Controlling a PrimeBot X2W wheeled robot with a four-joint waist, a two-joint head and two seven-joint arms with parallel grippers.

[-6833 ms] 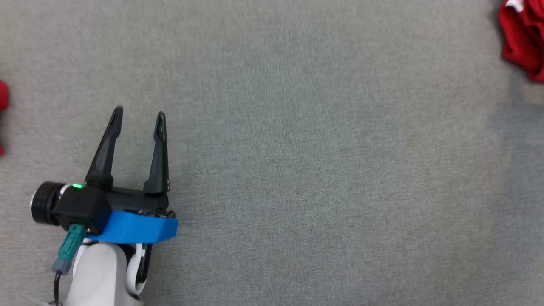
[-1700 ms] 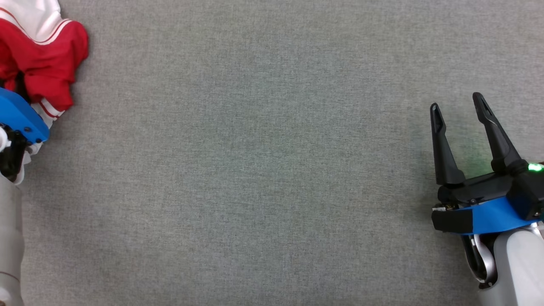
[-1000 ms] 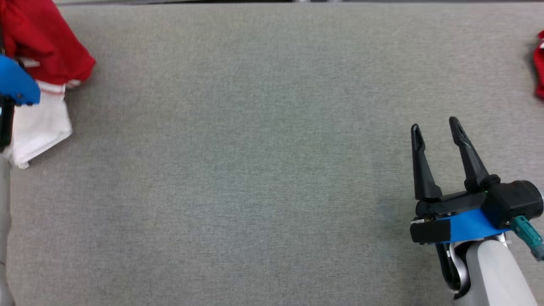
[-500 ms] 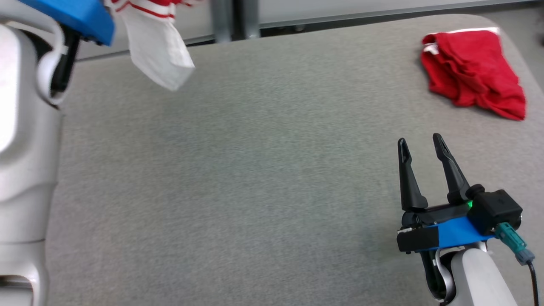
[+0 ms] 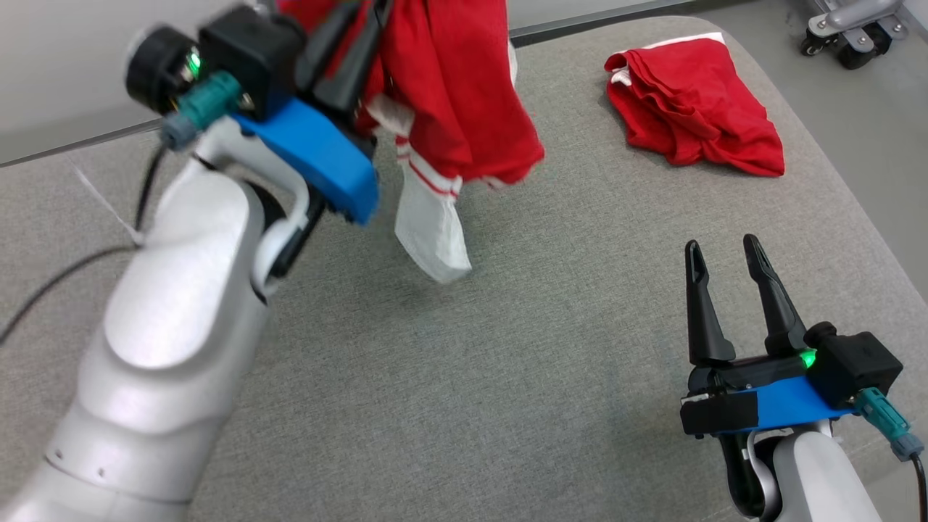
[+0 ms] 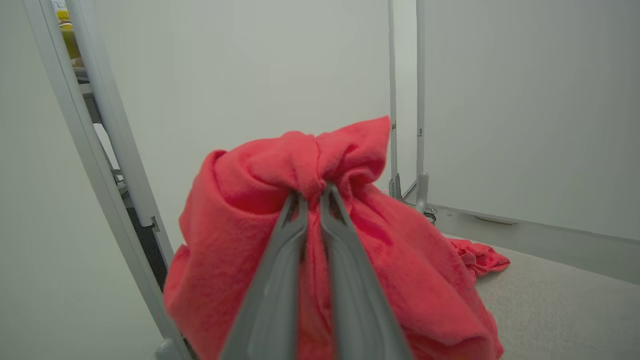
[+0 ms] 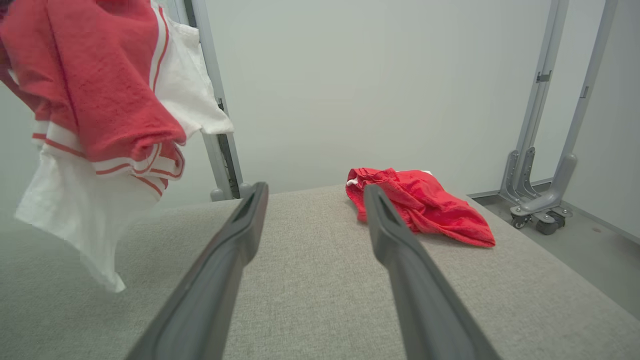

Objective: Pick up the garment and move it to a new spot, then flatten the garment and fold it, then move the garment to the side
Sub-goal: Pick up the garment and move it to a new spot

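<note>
Grey woven cloth covers the worktop (image 5: 507, 377), with a pale wall (image 7: 375, 75) and metal frame posts (image 7: 542, 95) behind it. My left gripper (image 6: 309, 196) is at the upper left of the head view, jaws pinched nearly together on a bunched fold of the garment (image 5: 464, 101), which hangs in the upper middle of the frame. It is a red top with a white panel (image 5: 431, 232) edged in red stripes. That white part dangles lowest, close over the surface, and I can't tell whether it brushes it. My right gripper (image 5: 721, 245) sits at the lower right, jaws spread wide and holding nothing, over bare cloth. A second red garment (image 5: 696, 109) lies crumpled at the upper right, well apart from the one I'm carrying.

I judge the garment light and entirely limp. It sags into a bundle from the single pinch, so it will land in a heap wherever I let go, not flat. The knit looks soft and slightly fuzzy, so it should hold well in the jaws and drag on the worktop's cloth rather than slide. To flatten it I'd want two holds well apart along one edge. The right gripper could take the hanging white corner, since that is the one edge I can plainly make out.
</note>
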